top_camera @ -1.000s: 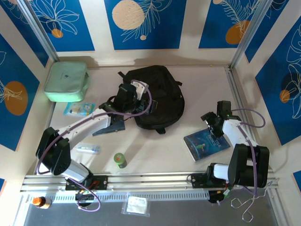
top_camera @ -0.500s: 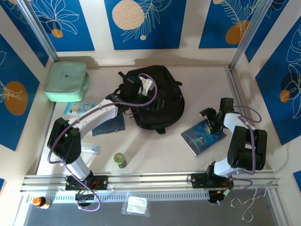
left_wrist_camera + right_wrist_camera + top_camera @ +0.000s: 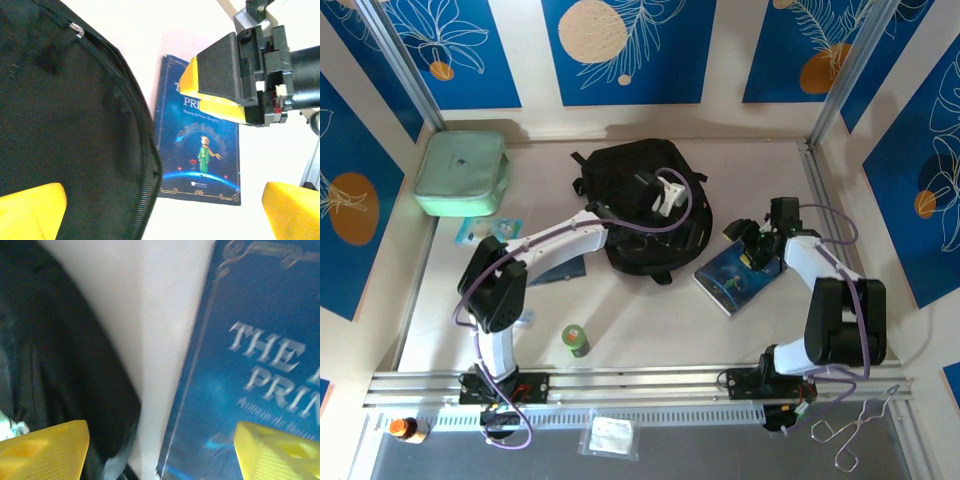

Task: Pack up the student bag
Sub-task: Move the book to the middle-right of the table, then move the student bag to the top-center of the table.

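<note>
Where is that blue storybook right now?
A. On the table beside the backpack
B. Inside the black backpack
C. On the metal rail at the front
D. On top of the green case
A: the blue book lies on the table just to the right of the black backpack, outside it.

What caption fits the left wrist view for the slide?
Open left hand above the zipper edge of the black backpack; right hand over the blue book lying beside it on the table.

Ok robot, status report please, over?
Left tool open, above the student bag. Right tool open, at the blue book. Book beside bag, not packed yet. Nothing between them.
</note>
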`<state>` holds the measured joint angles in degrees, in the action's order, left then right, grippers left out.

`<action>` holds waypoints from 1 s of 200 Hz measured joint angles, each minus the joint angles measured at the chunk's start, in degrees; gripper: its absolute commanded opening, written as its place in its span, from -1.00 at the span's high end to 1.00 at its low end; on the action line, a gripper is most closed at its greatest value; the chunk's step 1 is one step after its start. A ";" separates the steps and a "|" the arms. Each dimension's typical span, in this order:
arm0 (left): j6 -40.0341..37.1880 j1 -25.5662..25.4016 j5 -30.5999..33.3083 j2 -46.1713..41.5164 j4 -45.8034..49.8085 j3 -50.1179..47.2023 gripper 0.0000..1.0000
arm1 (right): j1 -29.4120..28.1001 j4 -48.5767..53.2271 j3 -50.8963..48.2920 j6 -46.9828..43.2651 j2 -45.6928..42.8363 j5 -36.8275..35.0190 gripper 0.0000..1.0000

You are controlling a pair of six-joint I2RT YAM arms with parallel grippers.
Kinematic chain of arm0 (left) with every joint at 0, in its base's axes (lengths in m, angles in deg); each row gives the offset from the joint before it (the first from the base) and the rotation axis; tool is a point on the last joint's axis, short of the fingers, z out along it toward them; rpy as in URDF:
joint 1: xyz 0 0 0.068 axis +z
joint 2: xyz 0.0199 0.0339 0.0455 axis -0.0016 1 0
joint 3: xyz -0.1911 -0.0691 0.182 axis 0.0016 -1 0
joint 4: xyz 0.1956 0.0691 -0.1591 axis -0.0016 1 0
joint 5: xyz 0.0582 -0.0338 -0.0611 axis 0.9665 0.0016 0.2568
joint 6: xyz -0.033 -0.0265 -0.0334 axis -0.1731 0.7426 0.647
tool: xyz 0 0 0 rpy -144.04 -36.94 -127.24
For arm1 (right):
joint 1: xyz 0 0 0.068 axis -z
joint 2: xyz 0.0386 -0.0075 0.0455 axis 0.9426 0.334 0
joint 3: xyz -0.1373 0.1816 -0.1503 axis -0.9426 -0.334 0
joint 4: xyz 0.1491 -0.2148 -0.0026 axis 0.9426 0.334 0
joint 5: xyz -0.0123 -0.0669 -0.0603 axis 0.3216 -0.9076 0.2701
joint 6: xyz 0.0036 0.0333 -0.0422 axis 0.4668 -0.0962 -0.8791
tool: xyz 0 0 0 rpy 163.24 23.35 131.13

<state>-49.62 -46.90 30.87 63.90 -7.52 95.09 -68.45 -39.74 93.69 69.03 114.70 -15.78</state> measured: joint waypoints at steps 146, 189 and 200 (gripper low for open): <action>5.44 10.60 10.47 10.86 -0.02 -1.77 -0.83 | -12.72 4.20 -6.75 8.96 -2.29 -4.09 -0.43; 3.91 13.94 11.87 10.84 -0.52 -1.88 -0.85 | -13.79 8.17 -7.08 10.29 -2.93 -5.68 -0.39; 3.48 14.14 12.13 10.75 -0.44 -1.88 -0.86 | -14.16 9.35 -7.50 10.86 -3.87 -5.92 -0.39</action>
<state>-46.15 -32.76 43.00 74.65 -7.96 93.21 -82.61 -30.38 86.19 79.90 110.84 -21.70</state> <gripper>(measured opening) 0.925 0.696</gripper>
